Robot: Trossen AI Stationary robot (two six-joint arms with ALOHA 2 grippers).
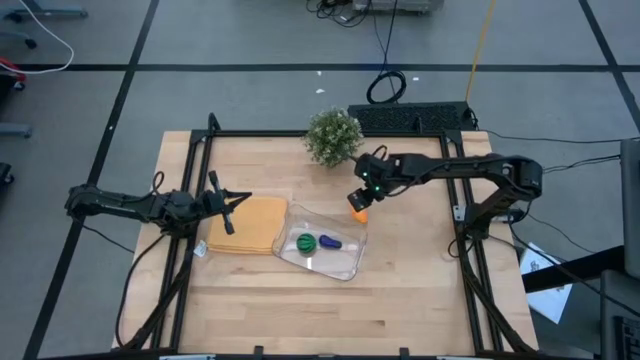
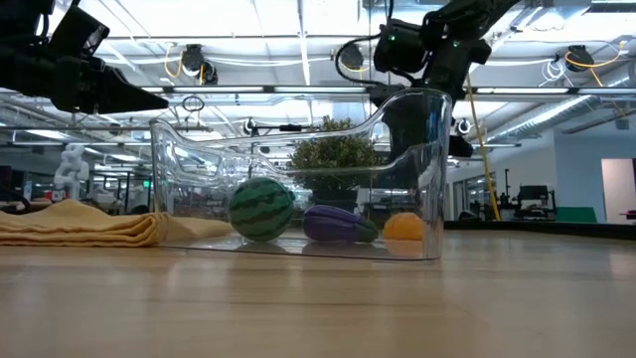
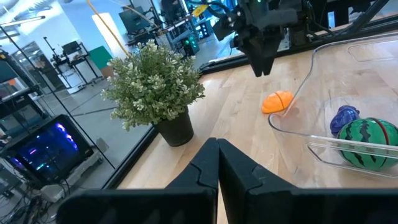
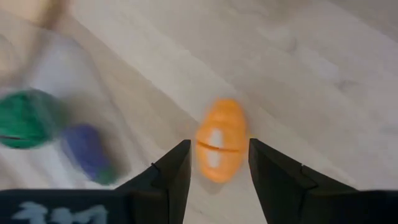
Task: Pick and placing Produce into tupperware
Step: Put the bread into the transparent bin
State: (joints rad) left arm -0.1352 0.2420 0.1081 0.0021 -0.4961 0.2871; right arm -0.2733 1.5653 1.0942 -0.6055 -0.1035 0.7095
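Note:
The clear tupperware (image 1: 345, 262) stands mid-table and holds the round green piece (image 1: 305, 242) and the purple piece (image 1: 329, 241). The orange piece (image 3: 277, 101) lies on the wood outside the tupperware's far right corner. My right gripper (image 3: 262, 67) hangs open just above it, slanting down and clear of it; in the right wrist view the orange piece (image 4: 219, 140) shows between the two fingers. My left gripper (image 1: 235, 203) waits shut above the tan mat's left part, pointing toward the table's right.
A bushy potted plant (image 1: 333, 135) stands at the table's far edge, close behind my right gripper. The folded tan mat (image 1: 250, 225) lies against the tupperware's left side. Bare wood stretches along the near edge and to the right of the tupperware.

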